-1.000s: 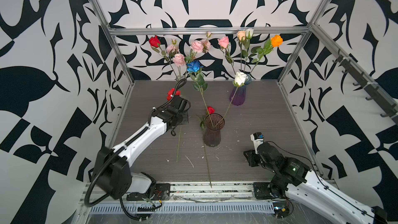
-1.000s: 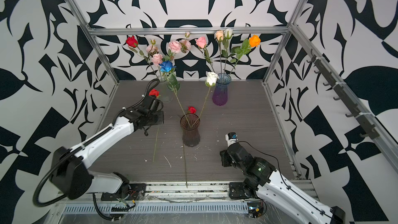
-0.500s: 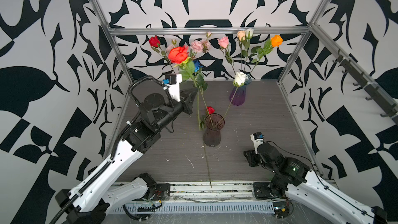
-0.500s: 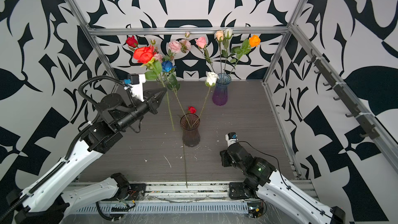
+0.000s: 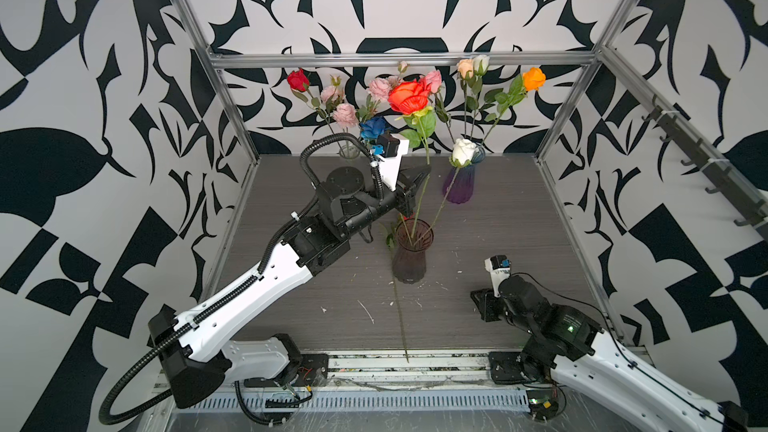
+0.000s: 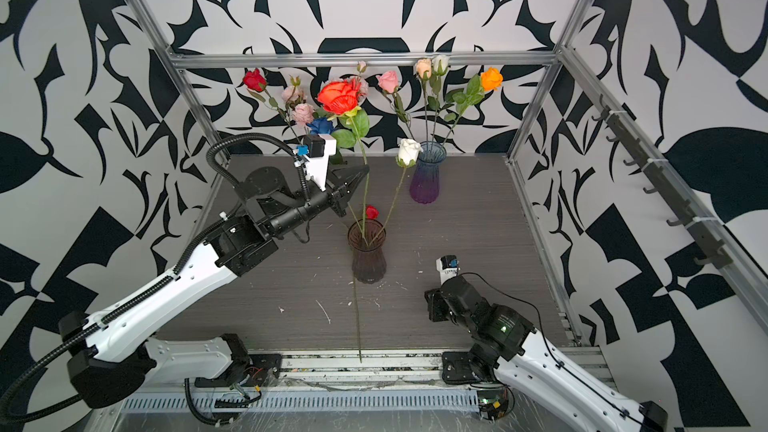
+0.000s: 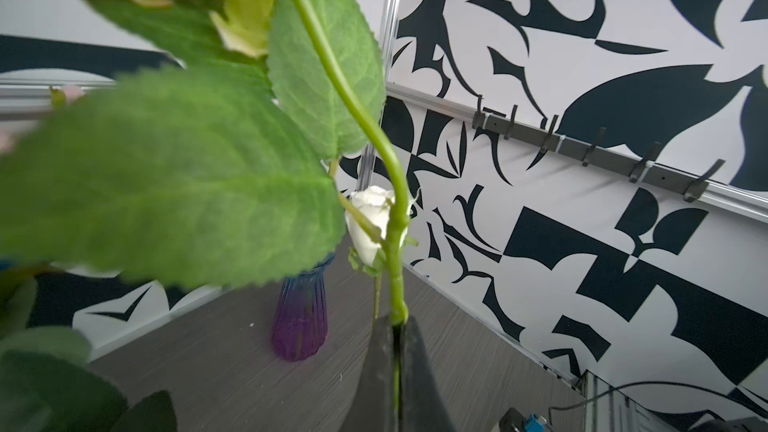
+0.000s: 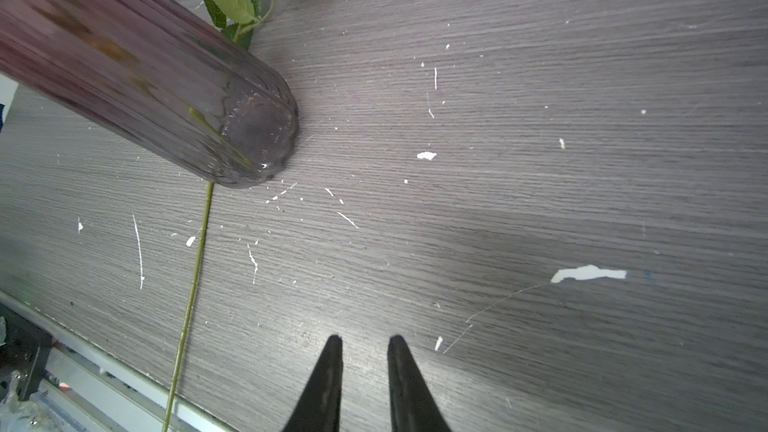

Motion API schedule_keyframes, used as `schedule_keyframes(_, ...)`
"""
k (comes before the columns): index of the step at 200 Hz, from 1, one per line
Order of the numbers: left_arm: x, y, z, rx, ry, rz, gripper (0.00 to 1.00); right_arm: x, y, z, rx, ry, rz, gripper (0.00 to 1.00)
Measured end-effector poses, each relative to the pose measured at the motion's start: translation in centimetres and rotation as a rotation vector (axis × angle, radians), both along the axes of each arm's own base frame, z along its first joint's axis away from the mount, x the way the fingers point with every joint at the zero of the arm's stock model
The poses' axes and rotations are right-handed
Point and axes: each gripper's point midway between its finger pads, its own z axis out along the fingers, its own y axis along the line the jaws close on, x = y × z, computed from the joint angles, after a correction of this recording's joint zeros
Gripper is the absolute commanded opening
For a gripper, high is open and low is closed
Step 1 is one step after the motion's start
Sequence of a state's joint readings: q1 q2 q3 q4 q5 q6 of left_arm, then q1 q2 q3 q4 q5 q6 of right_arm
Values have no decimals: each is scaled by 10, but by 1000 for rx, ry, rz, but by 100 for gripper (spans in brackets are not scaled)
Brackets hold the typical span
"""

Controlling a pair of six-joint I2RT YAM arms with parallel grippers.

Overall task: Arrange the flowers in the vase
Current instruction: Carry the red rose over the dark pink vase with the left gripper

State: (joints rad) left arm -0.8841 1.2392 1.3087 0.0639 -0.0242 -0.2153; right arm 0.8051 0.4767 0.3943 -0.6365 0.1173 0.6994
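— Where was the right gripper (image 8: 365, 339)?

— Nearest the front, low over the table (image 8: 540, 160), fingers slightly apart, nothing between them.

— And the flowers?

— A red flower (image 6: 372, 212) lay flat, its stem running past the foot of the dark vase (image 5: 409, 261). The left gripper (image 5: 420, 174) pinched a red-orange rose (image 5: 409, 95) by the stem, whose lower end reached into that vase beside a white rose (image 5: 463, 150). Farther back, a purple vase (image 5: 459, 187) held more.
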Motion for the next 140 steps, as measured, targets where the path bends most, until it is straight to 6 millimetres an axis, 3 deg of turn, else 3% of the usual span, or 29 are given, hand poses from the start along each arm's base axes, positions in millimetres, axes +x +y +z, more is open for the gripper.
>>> schedule_keyframes(72,14,2,-88,99,179,72,0,0,0,-1,-5,5,0,24)
schedule_keyframes(140,21,-3,-112,127,254,94,0,0,0,-1,-6,6,0,24)
